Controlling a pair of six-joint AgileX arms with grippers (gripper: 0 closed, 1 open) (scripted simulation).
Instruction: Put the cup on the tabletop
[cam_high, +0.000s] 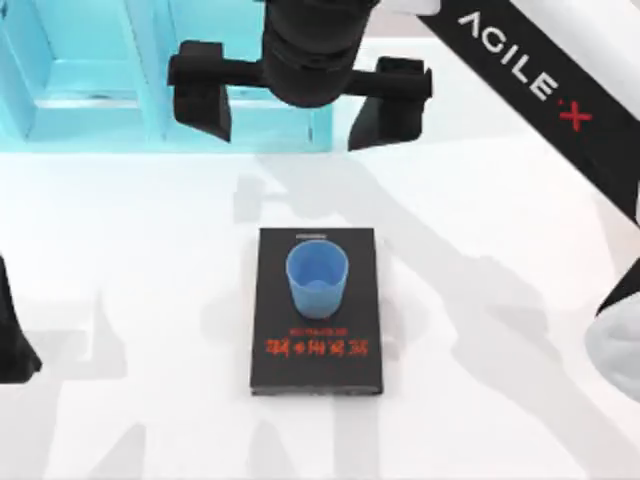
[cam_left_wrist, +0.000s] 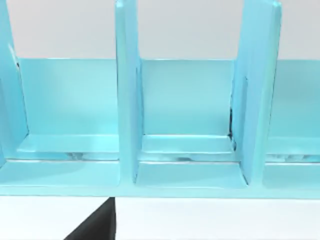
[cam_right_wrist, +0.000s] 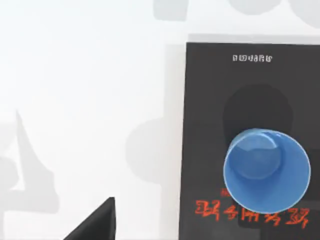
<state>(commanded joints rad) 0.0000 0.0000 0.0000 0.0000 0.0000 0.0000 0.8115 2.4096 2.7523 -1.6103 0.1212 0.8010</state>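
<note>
The light-blue cup (cam_high: 317, 278) stands upright on the far half of a black book (cam_high: 315, 362) with red lettering, in the middle of the white tabletop (cam_high: 130, 260). My right gripper (cam_high: 290, 130) hangs high over the table, beyond the book, its two black fingers spread wide apart and holding nothing. In the right wrist view the cup (cam_right_wrist: 266, 170) sits on the book (cam_right_wrist: 210, 125) well below the gripper and off to one side. My left arm (cam_high: 12, 340) is parked at the table's left edge.
A turquoise shelf unit (cam_high: 90, 90) with upright dividers stands along the back left. The left wrist view faces the shelf's open compartments (cam_left_wrist: 185, 110). White tabletop (cam_right_wrist: 75, 100) lies bare around the book on every side.
</note>
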